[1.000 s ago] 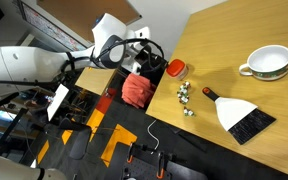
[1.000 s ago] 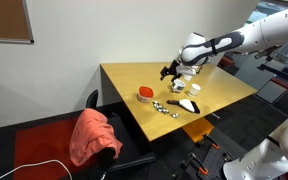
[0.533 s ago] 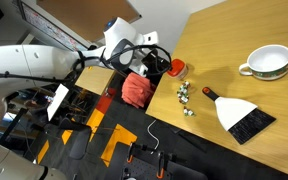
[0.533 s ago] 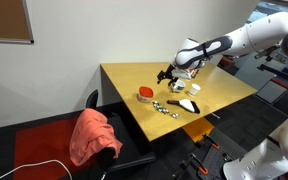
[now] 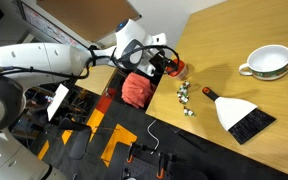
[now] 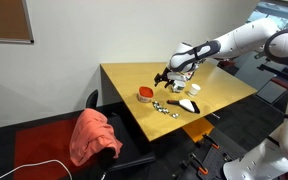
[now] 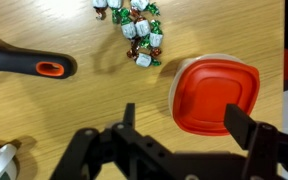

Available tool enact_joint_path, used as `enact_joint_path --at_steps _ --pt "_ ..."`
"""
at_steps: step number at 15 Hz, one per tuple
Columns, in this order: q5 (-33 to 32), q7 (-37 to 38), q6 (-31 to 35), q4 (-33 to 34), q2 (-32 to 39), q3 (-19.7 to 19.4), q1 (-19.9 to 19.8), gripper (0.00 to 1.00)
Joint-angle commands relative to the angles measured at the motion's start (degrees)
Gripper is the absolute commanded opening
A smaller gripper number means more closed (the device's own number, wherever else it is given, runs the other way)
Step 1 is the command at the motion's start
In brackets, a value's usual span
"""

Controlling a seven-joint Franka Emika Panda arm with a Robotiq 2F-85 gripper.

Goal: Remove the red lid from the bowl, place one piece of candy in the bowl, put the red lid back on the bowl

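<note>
The bowl with the square red lid (image 7: 216,95) stands near the table's edge and shows in both exterior views (image 5: 175,68) (image 6: 145,95). A pile of wrapped candies (image 7: 136,22) lies beside it on the wood (image 5: 187,97) (image 6: 169,105). My gripper (image 7: 184,125) is open and empty, hovering well above the lid, not touching it. One fingertip (image 7: 129,115) is over bare wood and the other (image 7: 242,125) is over the lid's far side. It also shows in both exterior views (image 5: 162,62) (image 6: 165,76).
A brush with an orange-and-black handle (image 7: 44,67) lies near the candies (image 5: 239,115) (image 6: 189,104). A white cup (image 5: 267,63) stands farther along the table. A chair with a pink cloth (image 6: 92,135) stands by the table's edge (image 5: 136,90).
My arm has moved down toward the red-lidded bowl and now hangs over it. The gripper stays open. Nothing on the table moved.
</note>
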Motion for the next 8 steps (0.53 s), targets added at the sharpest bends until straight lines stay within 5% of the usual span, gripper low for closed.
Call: enact_joint_path --at_steps 1,8 --pt "0.7 -0.4 -1.2 3.6 3.0 0.0 -0.6 0.78" --pt "1.8 -2.0 -1.0 6.9 6.6 1.1 -2.6 0.66"
